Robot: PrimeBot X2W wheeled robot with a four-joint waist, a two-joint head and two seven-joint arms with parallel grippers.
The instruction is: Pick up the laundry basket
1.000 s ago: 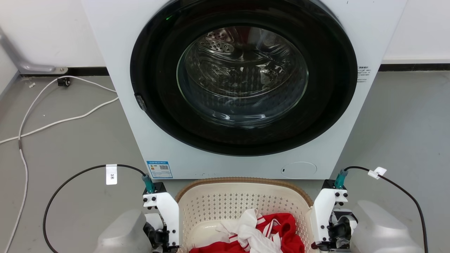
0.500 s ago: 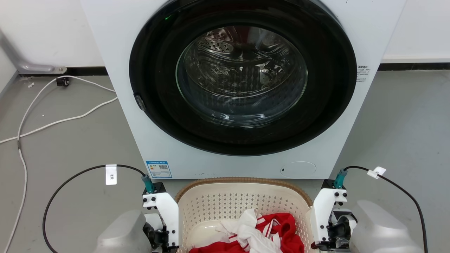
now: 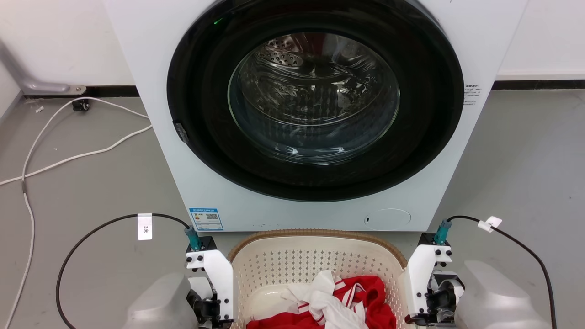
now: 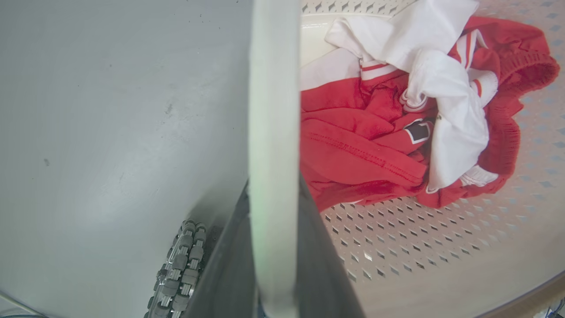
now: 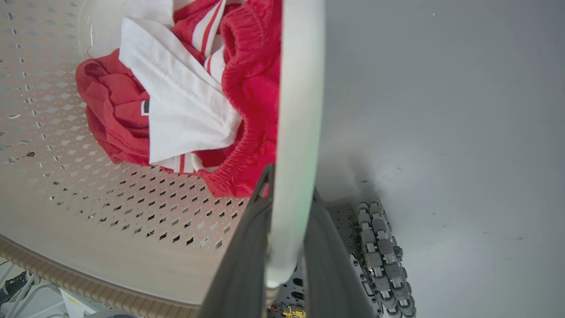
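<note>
Left gripper (image 4: 273, 194): your fingers (image 4: 322, 269) clamp a handle (image 4: 273, 88) of the laundry basket (image 4: 441, 247).
Right gripper (image 5: 291, 185): your fingers clamp the other handle (image 5: 296, 88).
Arms (image 3: 498, 297): both low, one each side.

The washing machine (image 3: 151, 68) has a smooth white body, a shiny black door ring (image 3: 201, 114) and a glossy glass window (image 3: 315, 96) (the drum (image 3: 283, 50) behind it looks like bright metal). Just in front of it, the laundry basket (image 3: 274, 265) is smooth cream plastic with little holes and a brown woven-look rim (image 3: 320, 232). Inside lie soft red and white cloth clothes (image 3: 361, 297). The floor (image 3: 91, 183) around the washing machine is dull grey
</note>
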